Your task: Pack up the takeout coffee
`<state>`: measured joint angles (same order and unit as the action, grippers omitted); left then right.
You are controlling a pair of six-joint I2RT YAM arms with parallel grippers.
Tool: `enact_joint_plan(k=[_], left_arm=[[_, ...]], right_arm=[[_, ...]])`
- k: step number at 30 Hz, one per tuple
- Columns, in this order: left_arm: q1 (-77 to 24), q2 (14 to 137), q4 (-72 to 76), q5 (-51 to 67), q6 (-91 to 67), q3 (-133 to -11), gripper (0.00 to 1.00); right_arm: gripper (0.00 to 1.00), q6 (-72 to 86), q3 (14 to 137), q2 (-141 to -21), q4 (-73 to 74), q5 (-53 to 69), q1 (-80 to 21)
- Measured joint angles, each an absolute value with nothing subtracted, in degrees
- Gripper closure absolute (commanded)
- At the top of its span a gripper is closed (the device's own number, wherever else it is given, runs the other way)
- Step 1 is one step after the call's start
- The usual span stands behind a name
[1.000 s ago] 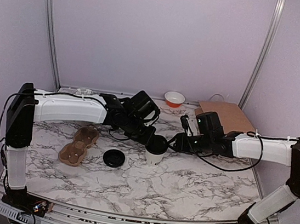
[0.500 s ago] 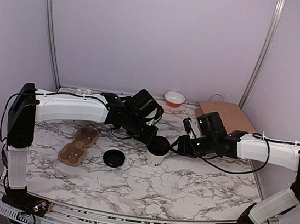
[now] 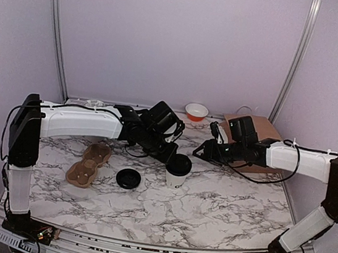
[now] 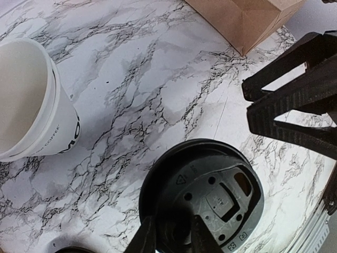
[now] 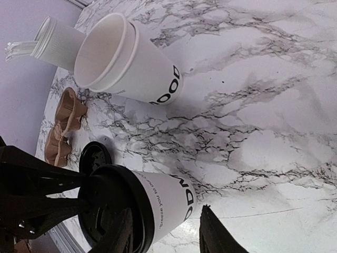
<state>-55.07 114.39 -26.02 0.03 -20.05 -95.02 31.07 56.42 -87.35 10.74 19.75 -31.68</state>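
Note:
The takeout coffee (image 3: 176,174) stands upright mid-table, a white cup with black lettering (image 5: 171,203) and a black lid (image 4: 208,197). My left gripper (image 3: 173,156) comes down on it from the left. In the left wrist view its fingertips (image 4: 174,242) rest on top of the lid, a little apart. My right gripper (image 3: 202,151) is open, off to the cup's right and apart from it. In the right wrist view the cup lies just ahead of its spread fingers (image 5: 216,234).
A loose black lid (image 3: 128,178) and a brown cup carrier (image 3: 89,163) lie left of the coffee. Lidless white cups (image 5: 126,60) stand upright behind. A brown paper bag (image 3: 262,131) lies at the back right, an orange-and-white bowl (image 3: 196,111) by the back wall.
My right gripper has drawn back from the cup, to the right and toward the bag, its jaws a little wider. The left gripper and the coffee have stayed put.

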Motion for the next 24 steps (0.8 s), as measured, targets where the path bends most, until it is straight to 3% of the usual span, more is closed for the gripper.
enact_joint_plan(k=[24], left_arm=[[-55.1,114.8,-25.5,0.6,-20.1,-94.7,0.75]], right_arm=[[0.62,30.1,52.2,-91.3,2.8,24.0,-31.5]])
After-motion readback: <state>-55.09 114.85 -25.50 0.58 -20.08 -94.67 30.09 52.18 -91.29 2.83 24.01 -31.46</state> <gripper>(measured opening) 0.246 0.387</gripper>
